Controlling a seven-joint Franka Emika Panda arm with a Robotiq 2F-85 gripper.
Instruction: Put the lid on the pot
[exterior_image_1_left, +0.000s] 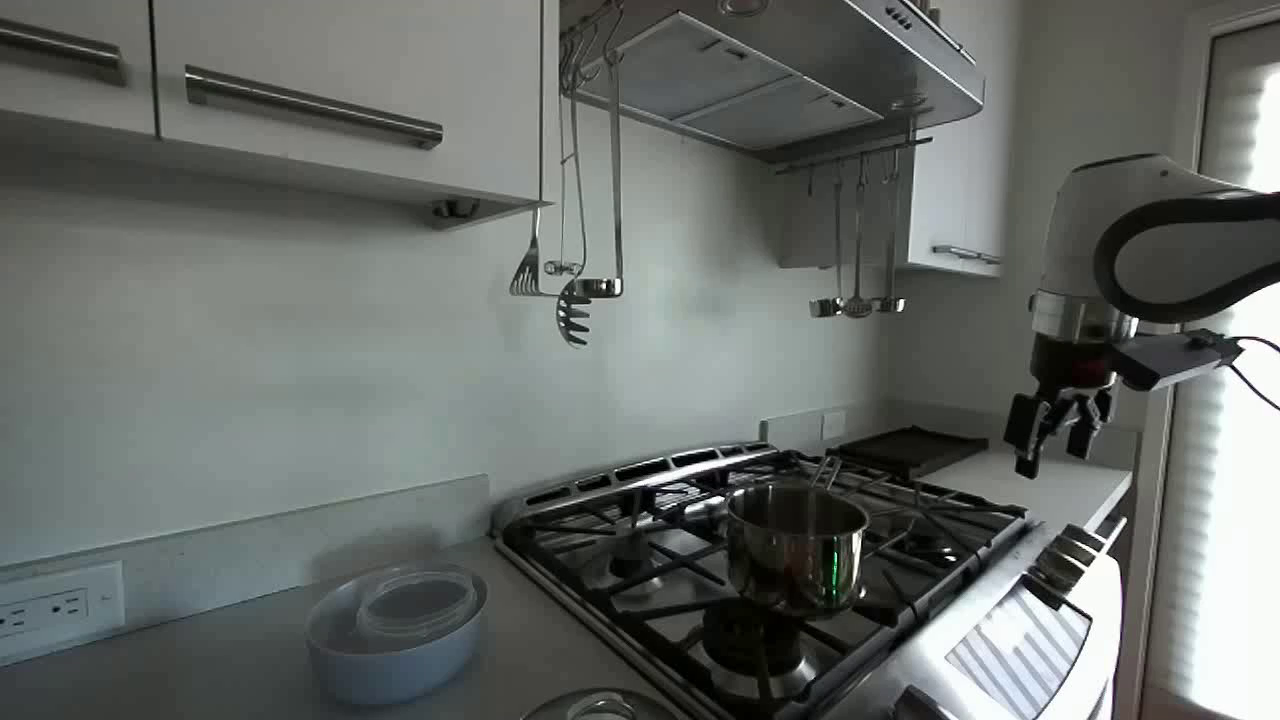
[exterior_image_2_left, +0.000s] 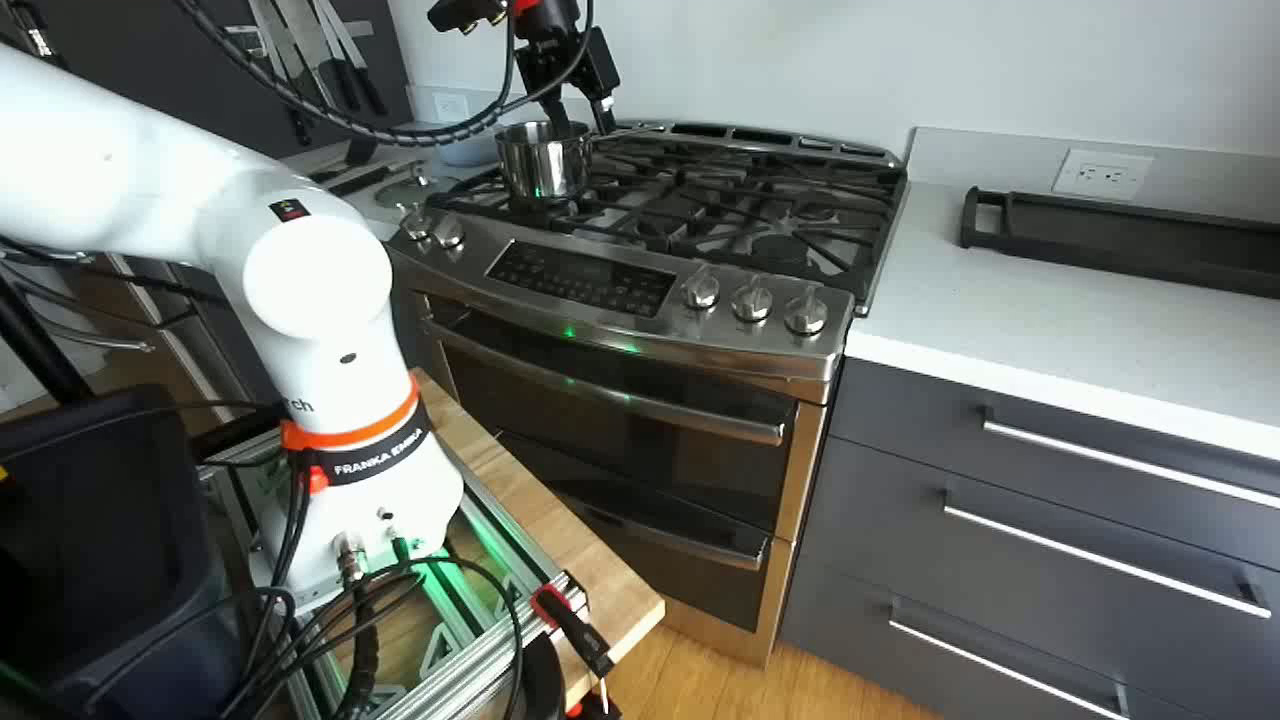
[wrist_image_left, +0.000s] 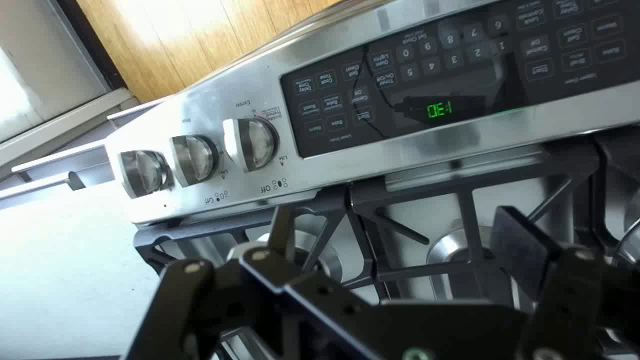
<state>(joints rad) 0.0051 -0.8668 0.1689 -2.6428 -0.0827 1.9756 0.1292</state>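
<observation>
The pot (exterior_image_1_left: 795, 565) is shiny steel and straight-sided. It stands upright and uncovered on a stove burner, its handle toward the back; it also shows in an exterior view (exterior_image_2_left: 543, 165). The lid (exterior_image_1_left: 602, 708) lies on the counter beside the stove, cut off by the bottom edge; an exterior view also shows the lid (exterior_image_2_left: 408, 192) with a knob on top. My gripper (exterior_image_1_left: 1053, 455) is open and empty, held above the stove, higher than the pot and apart from it. In the wrist view the gripper (wrist_image_left: 395, 225) has its fingers wide apart over the grates.
Pale stacked dishes (exterior_image_1_left: 395, 660) stand on the counter near the lid. Raised black grates (exterior_image_2_left: 700, 190) cover the stove (exterior_image_2_left: 620, 290). A black griddle (exterior_image_2_left: 1120, 235) lies on the counter across the stove. Utensils (exterior_image_1_left: 595, 288) hang under the range hood (exterior_image_1_left: 740, 85).
</observation>
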